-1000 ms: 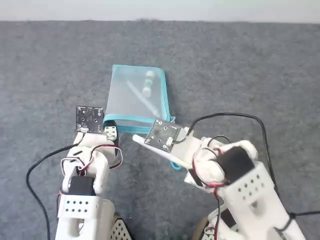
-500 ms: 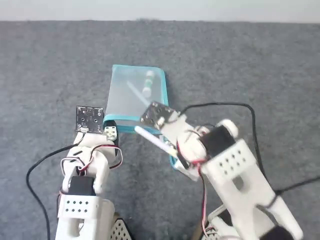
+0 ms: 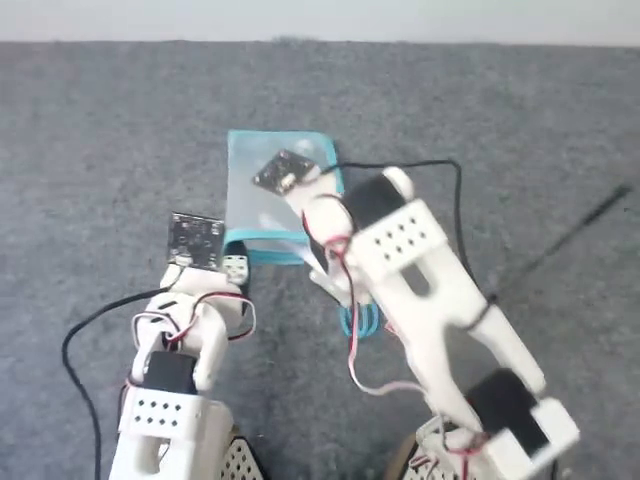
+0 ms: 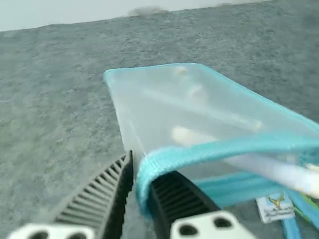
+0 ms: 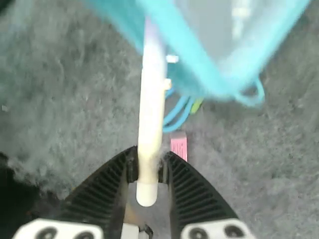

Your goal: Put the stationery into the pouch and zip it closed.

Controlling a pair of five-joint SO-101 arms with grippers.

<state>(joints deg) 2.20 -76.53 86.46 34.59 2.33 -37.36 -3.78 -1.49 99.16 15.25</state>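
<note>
Turquoise-trimmed clear pouch (image 3: pixel 250 195) lies flat on the grey carpet (image 3: pixel 100 150). Left gripper (image 4: pixel 137 172) is pinched on the rim of its open mouth, right gripper (image 5: pixel 148 164) is clamped on a white pen (image 5: pixel 152 99) whose far end pokes into that mouth.

- left arm (image 3: pixel 165 400) and right arm (image 3: pixel 425 270): white printed plastic, dotted hole patterns on the blocks
- black servos, red/white/black wires, 1 thick black cable (image 3: pixel 72 345) each
- left gripper (image 4: pixel 137 172), right gripper (image 5: pixel 148 162): black ribbed fingers, white screw mounts
- 1 square circuit board (image 3: pixel 196 241) per wrist
</note>
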